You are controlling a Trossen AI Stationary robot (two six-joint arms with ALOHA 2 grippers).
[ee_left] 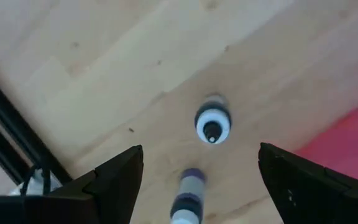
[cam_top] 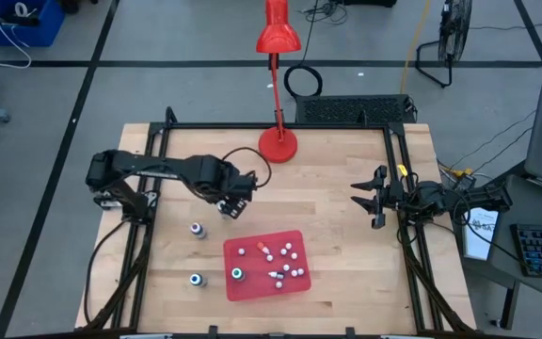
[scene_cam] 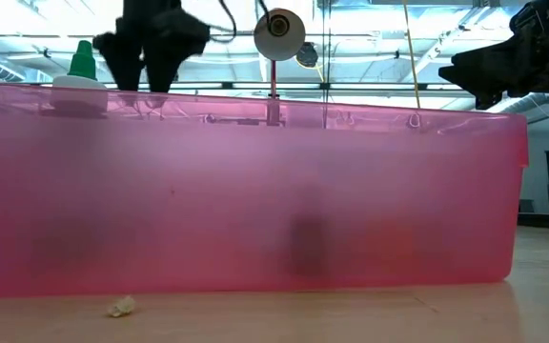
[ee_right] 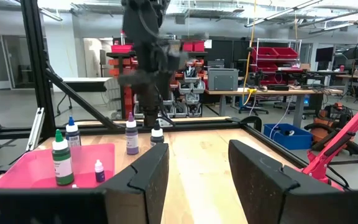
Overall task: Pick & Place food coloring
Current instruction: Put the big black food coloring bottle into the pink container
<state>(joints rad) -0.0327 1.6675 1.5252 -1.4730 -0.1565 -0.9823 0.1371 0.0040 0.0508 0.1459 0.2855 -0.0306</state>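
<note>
The food coloring is a set of tiny dropper bottles. Several stand in the flat red tray (cam_top: 294, 282). Two stand on the bare wood to the left of the tray: one (cam_top: 198, 229) farther from the near edge, one (cam_top: 196, 279) nearer to it. My left gripper (cam_top: 231, 205) hangs open above the table, beyond and to the right of the farther bottle. In the left wrist view a black-tipped bottle (ee_left: 212, 124) and a purple-bodied one (ee_left: 188, 199) show between the open fingers (ee_left: 199, 149), well below them. My right gripper (cam_top: 370, 200) waits open at the table's right side (ee_right: 197, 149).
A red desk lamp's base (cam_top: 278, 144) stands near the far edge, and its head (cam_top: 278, 33) reaches beyond the table. The tray's pink wall (scene_cam: 255, 191) fills the low view. A black frame (cam_top: 398, 188) runs along the table's sides. Bare wood lies between the tray and the right gripper.
</note>
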